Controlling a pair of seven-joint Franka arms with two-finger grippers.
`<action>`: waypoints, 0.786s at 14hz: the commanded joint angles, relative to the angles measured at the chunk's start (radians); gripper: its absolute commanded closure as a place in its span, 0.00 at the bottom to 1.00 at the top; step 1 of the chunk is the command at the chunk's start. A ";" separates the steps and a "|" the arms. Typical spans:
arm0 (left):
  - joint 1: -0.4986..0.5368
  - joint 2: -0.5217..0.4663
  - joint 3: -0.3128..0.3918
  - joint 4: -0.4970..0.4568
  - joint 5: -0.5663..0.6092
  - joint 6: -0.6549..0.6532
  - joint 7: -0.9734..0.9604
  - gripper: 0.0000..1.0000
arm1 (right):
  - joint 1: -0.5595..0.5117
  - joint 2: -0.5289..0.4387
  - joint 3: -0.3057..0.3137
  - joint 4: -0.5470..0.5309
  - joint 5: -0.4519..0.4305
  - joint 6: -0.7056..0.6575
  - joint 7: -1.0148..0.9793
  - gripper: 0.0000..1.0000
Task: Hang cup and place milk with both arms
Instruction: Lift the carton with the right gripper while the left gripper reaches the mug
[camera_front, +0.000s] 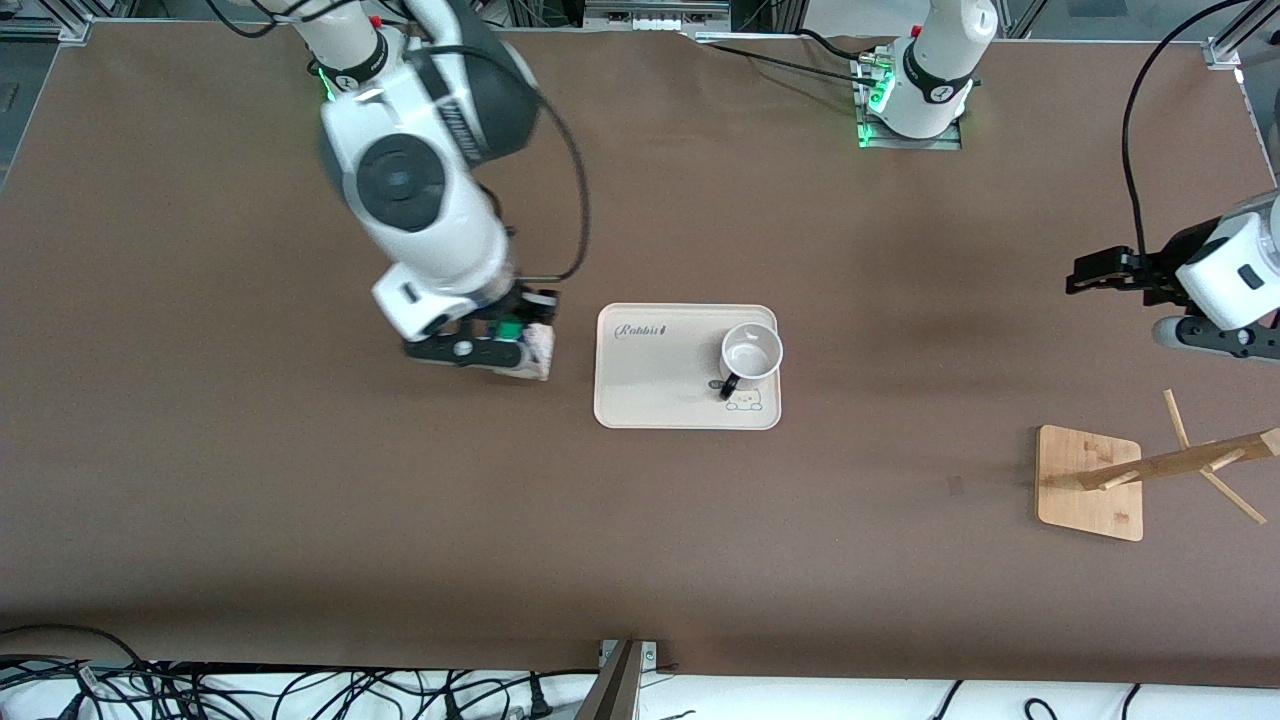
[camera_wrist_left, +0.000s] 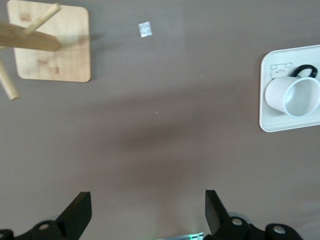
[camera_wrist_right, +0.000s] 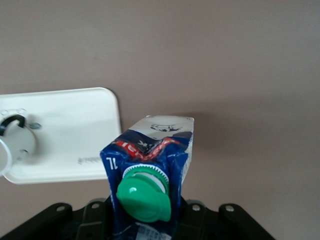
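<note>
The milk (camera_front: 537, 352), a blue and white carton with a green cap (camera_wrist_right: 142, 197), is held up above the table beside the cream tray (camera_front: 640, 405), toward the right arm's end. My right gripper (camera_front: 510, 350) is shut on the milk (camera_wrist_right: 160, 145), its fingers hidden by the carton. The cup (camera_front: 752, 355) stands upright on the tray, mouth up, with its black handle turned toward the front camera. In the left wrist view the cup (camera_wrist_left: 295, 95) shows on the tray (camera_wrist_left: 267, 122). My left gripper (camera_front: 1080, 278) hangs open and empty over bare table at the left arm's end, its fingers (camera_wrist_left: 80, 212) wide apart.
A wooden rack (camera_front: 1090, 482) with slanted pegs stands on a square base near the left arm's end, nearer to the front camera than the left gripper. A small pale scrap (camera_wrist_left: 145, 29) lies on the brown table between rack and tray. Cables run along the table's front edge.
</note>
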 joint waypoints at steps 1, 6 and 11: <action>-0.012 -0.001 -0.075 0.027 -0.017 -0.037 0.004 0.00 | -0.144 -0.068 0.014 -0.079 0.039 -0.066 -0.209 0.66; -0.041 0.052 -0.223 0.027 -0.036 -0.021 -0.003 0.00 | -0.222 -0.154 -0.134 -0.351 0.043 0.056 -0.559 0.66; -0.202 0.164 -0.260 0.030 -0.030 0.107 -0.172 0.00 | -0.222 -0.197 -0.185 -0.599 0.049 0.290 -0.641 0.63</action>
